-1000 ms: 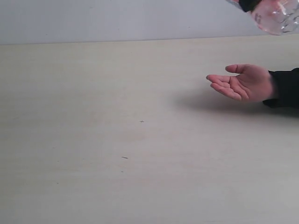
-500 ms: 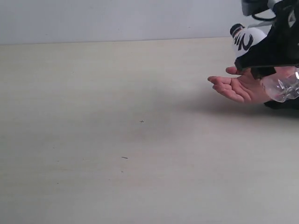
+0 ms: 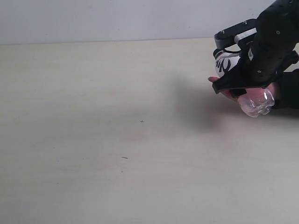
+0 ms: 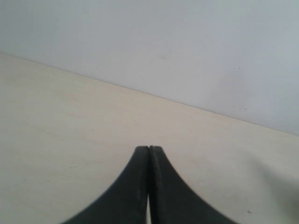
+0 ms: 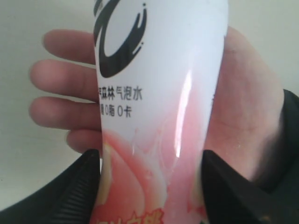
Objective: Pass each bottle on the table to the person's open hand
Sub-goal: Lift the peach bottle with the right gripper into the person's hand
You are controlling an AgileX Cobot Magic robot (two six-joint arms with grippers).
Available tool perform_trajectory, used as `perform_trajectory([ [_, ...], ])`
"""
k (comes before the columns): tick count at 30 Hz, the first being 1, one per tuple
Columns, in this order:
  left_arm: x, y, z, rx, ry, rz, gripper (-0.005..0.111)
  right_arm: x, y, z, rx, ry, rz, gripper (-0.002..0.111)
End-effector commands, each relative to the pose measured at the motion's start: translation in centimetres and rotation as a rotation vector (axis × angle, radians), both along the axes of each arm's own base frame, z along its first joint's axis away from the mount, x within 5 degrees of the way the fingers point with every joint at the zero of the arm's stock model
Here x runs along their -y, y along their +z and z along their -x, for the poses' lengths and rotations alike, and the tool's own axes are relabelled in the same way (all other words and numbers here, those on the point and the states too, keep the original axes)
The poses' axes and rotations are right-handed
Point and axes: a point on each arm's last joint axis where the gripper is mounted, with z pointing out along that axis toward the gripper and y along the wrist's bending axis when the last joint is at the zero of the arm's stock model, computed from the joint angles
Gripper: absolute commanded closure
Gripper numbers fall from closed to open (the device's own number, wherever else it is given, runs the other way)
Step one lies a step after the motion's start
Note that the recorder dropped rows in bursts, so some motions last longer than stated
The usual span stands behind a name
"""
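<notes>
My right gripper is shut on the pink-labelled bottle and holds it lying over the person's open hand, which it mostly hides in the exterior view. In the right wrist view the bottle fills the space between my black fingers, with the palm right behind it; I cannot tell whether bottle and palm touch. The right gripper presses the label from both sides. My left gripper is shut and empty above the table. The white-capped bottles are out of view.
The pale table stretches left of the hand, with a few tiny dark specks. A black sleeve cuff shows at the right edge. A grey wall runs behind the table.
My right gripper has come down from the upper right with the bottle and now sits over the palm, covering most of the hand. The hand has stayed in place.
</notes>
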Motion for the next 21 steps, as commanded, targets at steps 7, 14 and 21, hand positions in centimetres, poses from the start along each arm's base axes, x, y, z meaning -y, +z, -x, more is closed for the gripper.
perform_trajectory([
  [7,0.0,0.07,0.04,0.009,-0.003,-0.005,0.107,0.18,-0.17,-0.26,0.015,0.01,0.008,0.093],
  [14,0.0,0.07,0.04,0.009,-0.003,-0.005,0.107,0.16,-0.15,-0.29,0.018,0.014,0.007,0.055],
  [21,0.0,0.07,0.04,0.009,-0.003,-0.005,0.107,0.12,-0.14,-0.33,0.023,0.014,0.002,0.038],
])
